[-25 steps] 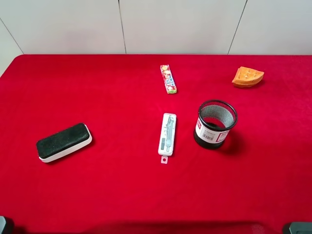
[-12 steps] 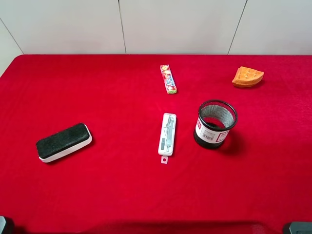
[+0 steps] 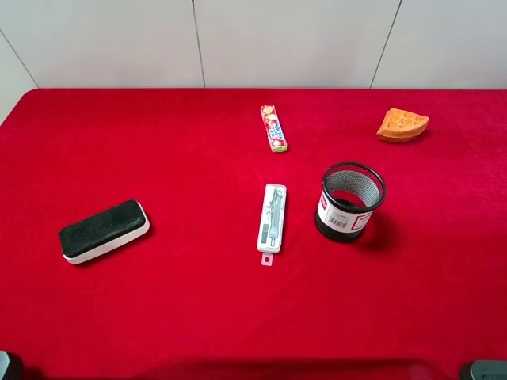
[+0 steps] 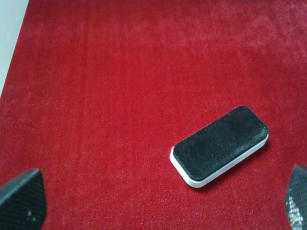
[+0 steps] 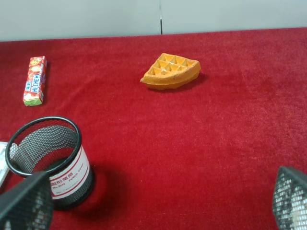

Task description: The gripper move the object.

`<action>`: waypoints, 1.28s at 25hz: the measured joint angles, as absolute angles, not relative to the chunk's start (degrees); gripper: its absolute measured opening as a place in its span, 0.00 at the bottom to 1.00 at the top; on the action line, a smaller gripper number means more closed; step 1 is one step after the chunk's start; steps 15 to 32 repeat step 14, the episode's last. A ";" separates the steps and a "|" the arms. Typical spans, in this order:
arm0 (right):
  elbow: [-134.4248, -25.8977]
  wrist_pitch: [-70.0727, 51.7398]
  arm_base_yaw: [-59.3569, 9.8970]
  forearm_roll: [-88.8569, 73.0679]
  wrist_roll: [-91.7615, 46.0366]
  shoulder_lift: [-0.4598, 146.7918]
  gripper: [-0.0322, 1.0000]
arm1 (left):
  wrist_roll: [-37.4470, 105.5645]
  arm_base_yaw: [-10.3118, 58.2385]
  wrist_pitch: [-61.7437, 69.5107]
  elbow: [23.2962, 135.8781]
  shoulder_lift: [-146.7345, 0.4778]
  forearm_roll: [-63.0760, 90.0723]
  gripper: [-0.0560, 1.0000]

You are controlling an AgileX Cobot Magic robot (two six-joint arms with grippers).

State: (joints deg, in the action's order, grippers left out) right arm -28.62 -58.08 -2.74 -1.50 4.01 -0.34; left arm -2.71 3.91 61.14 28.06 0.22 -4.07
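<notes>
The object, a slim white bar with teal print (image 3: 272,217), lies flat near the middle of the red table, its small tab toward the front edge. Only a sliver of it shows in the right wrist view (image 5: 2,160). My left gripper (image 4: 158,211) is open and empty, back at the front left, well short of the bar. Two dark fingertips show at the frame corners. My right gripper (image 5: 158,206) is open and empty at the front right, with two fingertips (image 5: 290,199) at the corners. In the high view only dark corners of the arms show.
A black-topped white eraser (image 3: 104,230) lies at the left, also in the left wrist view (image 4: 219,144). A black mesh cup (image 3: 350,202) stands just right of the bar. A red-green candy stick (image 3: 273,128) and an orange waffle wedge (image 3: 402,124) lie farther back.
</notes>
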 joint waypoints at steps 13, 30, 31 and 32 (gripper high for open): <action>-28.62 -58.08 -2.74 -1.50 4.01 -0.34 0.70 | -2.71 3.91 61.14 28.06 0.22 -4.07 0.99; -28.62 -58.08 -2.74 -1.50 4.01 -0.34 0.70 | -2.71 3.91 61.14 28.06 0.22 -4.07 0.99; -28.62 -58.08 -2.74 -1.50 4.01 -0.34 0.70 | -2.71 3.91 61.14 28.06 0.22 -4.07 0.99; -28.62 -58.08 -2.74 -1.50 4.01 -0.34 0.70 | -2.71 3.91 61.14 28.06 0.22 -4.07 0.99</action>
